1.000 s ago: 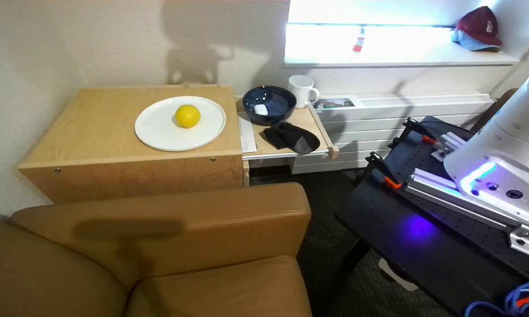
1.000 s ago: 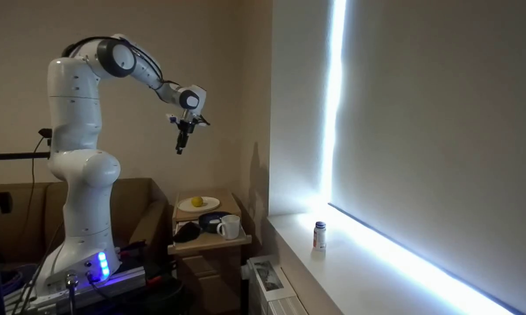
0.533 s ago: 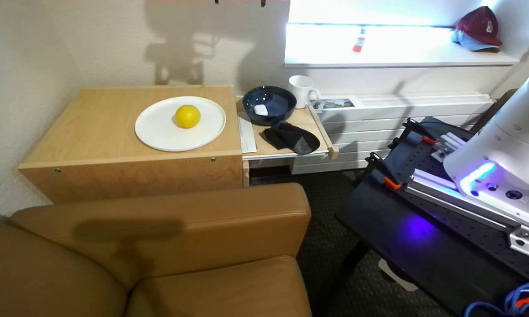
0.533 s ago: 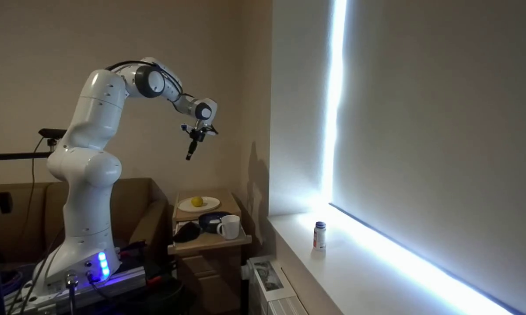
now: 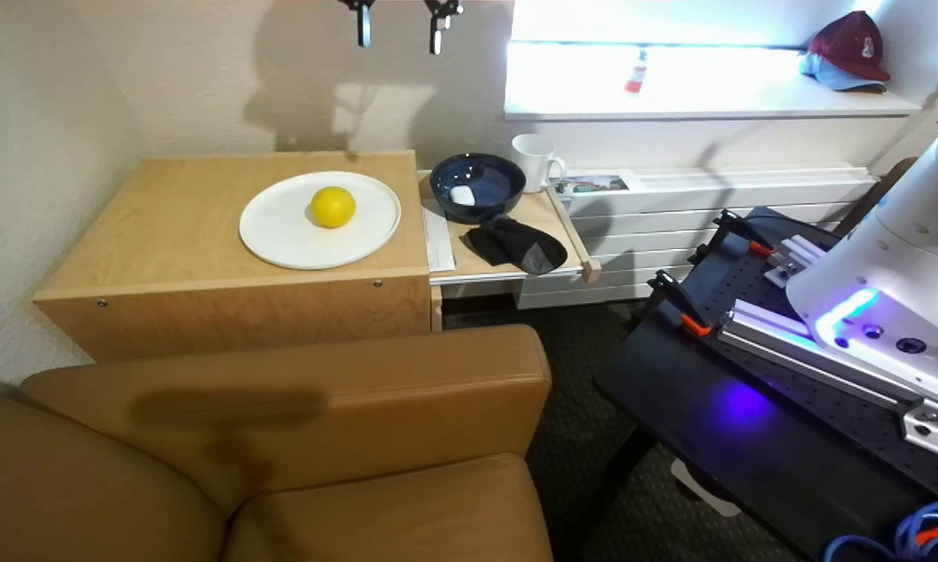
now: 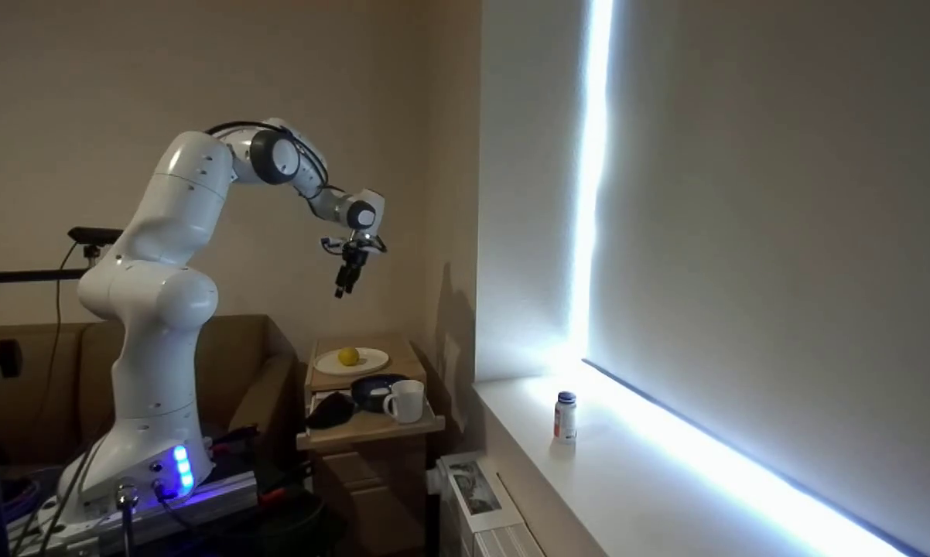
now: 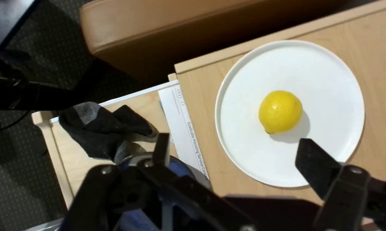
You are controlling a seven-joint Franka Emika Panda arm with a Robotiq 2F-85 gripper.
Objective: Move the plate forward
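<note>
The flat round white plate (image 5: 282,230) lies on the wooden cabinet top (image 5: 180,226), with a yellow lemon (image 5: 333,207) on it. In the wrist view the plate (image 7: 324,93) fills the right middle, the lemon (image 7: 280,111) near its centre. It also shows in an exterior view (image 6: 372,362). My gripper (image 5: 399,37) is open and empty, its fingers wide apart. It hangs in the air well above the cabinet and touches nothing. In the wrist view the gripper (image 7: 234,147) has one finger overlapping the plate's lower edge and the other finger over the drawer side.
The pulled-out drawer holds a dark blue bowl (image 5: 481,183), a white mug (image 5: 533,160), a black cloth item (image 5: 516,243) and a paper strip (image 5: 438,240). A brown sofa arm (image 5: 305,375) stands beside the cabinet. Walls adjoin the cabinet, and a radiator (image 5: 711,203) is beyond the drawer.
The arm has leaned toward the cabinet and come lower. The gripper's fingers have come into sight at the top of an exterior view. The plate and lemon have not moved.
</note>
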